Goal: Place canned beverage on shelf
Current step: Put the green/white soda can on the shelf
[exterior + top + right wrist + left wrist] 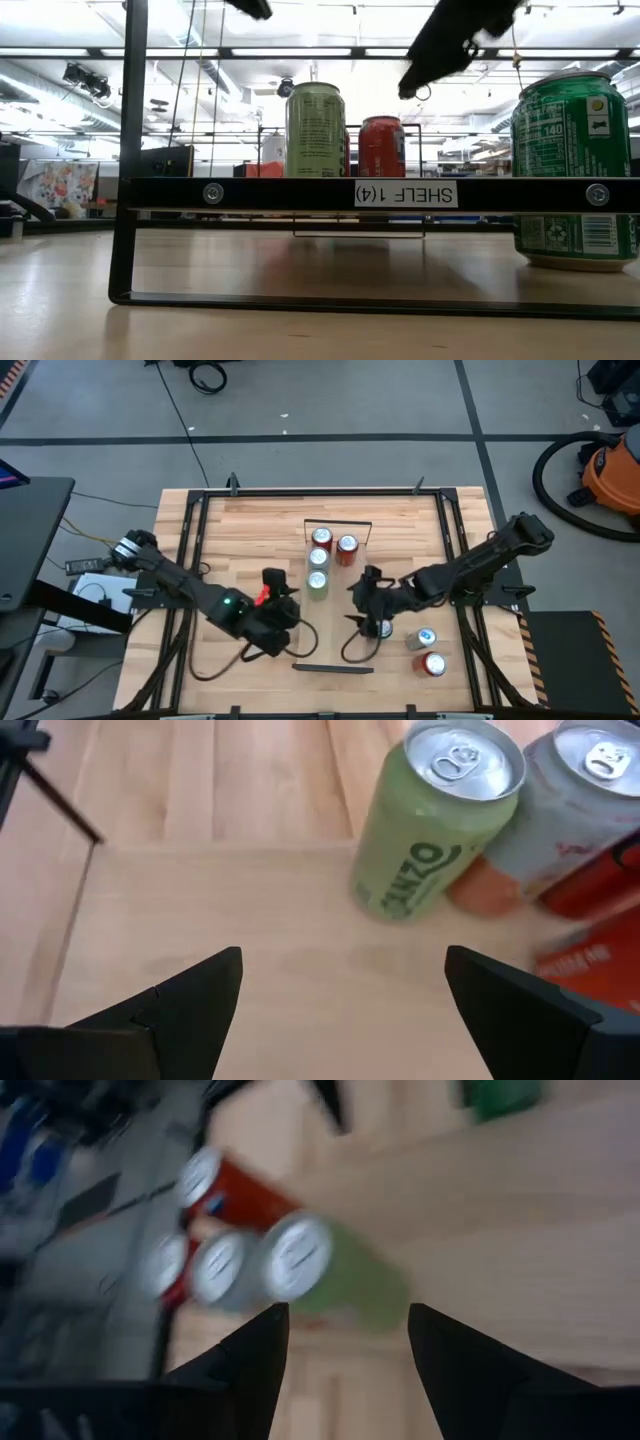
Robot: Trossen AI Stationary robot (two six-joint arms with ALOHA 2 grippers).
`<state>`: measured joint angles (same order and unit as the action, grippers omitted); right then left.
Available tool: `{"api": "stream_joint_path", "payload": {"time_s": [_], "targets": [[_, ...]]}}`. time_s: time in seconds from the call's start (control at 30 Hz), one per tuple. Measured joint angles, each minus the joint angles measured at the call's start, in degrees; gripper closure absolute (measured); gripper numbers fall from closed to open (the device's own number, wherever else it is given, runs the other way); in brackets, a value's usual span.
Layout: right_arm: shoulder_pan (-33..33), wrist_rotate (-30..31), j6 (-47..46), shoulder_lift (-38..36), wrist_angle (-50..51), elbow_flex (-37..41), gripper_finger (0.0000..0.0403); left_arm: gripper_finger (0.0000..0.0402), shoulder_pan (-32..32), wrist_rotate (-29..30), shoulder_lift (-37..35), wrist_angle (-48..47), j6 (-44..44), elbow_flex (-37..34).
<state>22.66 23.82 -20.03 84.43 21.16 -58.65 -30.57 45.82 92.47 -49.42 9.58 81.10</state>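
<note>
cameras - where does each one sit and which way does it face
high view: above the table, facing straight down; both arms, left tool, right tool.
low view: table height, level through the shelf; arms overhead.
left wrist view: looks past its open fingers at the cans.
right wrist view: looks past its open fingers at the cans.
shared: all show the light green can.

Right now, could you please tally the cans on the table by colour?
Red cans: 3
Green cans: 2
Pale orange can: 1
Blue-silver can: 1
Total: 7
</note>
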Motion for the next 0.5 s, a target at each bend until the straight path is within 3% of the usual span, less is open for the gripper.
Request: {"api": "stream_joint_path", "payload": {"time_s": [0.2,0.5], "targets": [[5.4,-0.8,-4.8,-0.1,15.8,-8.7,0.0043,0.0185,-1.7,-11.3,-6.8,18.4,-8.6,-11.8],[8.8,-5.9,-14.0,1.2,26.1,-9.7,0.0012,0.0185,-1.7,-11.6,-15.3,29.2,-7.6,-23.6]]}}
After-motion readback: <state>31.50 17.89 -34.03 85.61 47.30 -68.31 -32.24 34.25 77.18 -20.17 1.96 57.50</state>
